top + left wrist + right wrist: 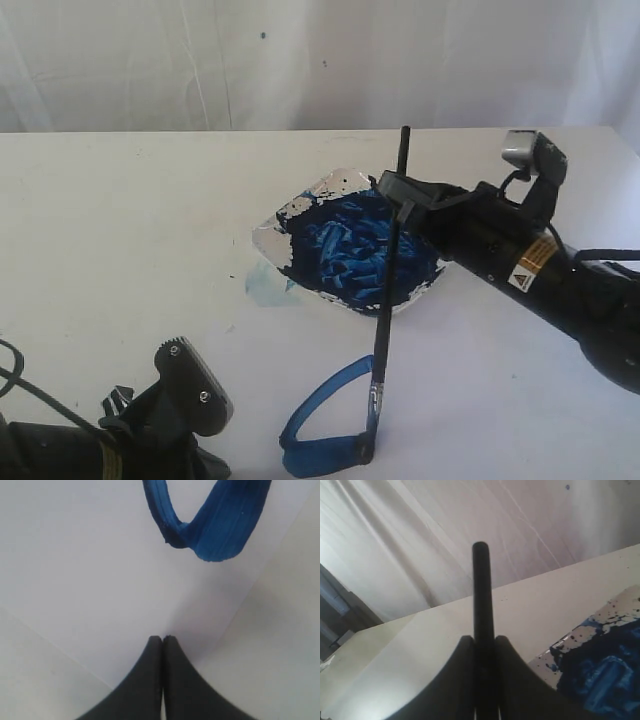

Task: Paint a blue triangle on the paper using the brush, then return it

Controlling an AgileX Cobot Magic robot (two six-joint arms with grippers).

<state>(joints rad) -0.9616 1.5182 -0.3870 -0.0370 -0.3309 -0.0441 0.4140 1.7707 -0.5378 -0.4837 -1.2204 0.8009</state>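
Note:
The black-handled brush stands nearly upright, its tip on the paper at the lower right corner of the blue triangle. My right gripper is shut on the brush handle near its upper end, beside the paint dish. The triangle's thick blue strokes show in the left wrist view, with a paper edge running across. My left gripper is shut and holds nothing, low at the front left, apart from the triangle.
A white dish of dark-blue paint sits mid-table behind the triangle, with a pale blue smear at its left. White curtain hangs behind the table's far edge. The right arm stretches in from the right.

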